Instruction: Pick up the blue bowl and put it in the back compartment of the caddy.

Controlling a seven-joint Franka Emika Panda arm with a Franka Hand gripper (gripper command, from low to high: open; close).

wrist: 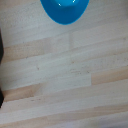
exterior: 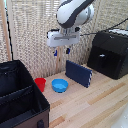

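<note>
- One blue bowl [exterior: 60, 85], one red cup [exterior: 40, 83], one dark-blue book [exterior: 78, 73], one black caddy [exterior: 20, 100] and one black boxy machine [exterior: 108, 54] sit on a pale wooden bench [exterior: 95, 107].
- A single robot arm [exterior: 74, 14], white and rounded, hangs in the upper middle of the exterior view, in front of a woven screen.
- The claw [exterior: 61, 51] points down, high above the bench; it holds nothing and touches nothing. Its blue fingertips [exterior: 67, 50] are small and blurred, but they stand wide apart.
- The blue bowl is small, round, shallow and bright blue, upright and glossy inside. It rests on the bench at lower centre of the exterior view, just beside the red cup and near the caddy's corner.
- The caddy fills the lower left, open-topped, with a divider [exterior: 16, 91] splitting it in two.
- In the wrist view the bowl [wrist: 64, 10] shows at the top edge, partly cut off.
</note>
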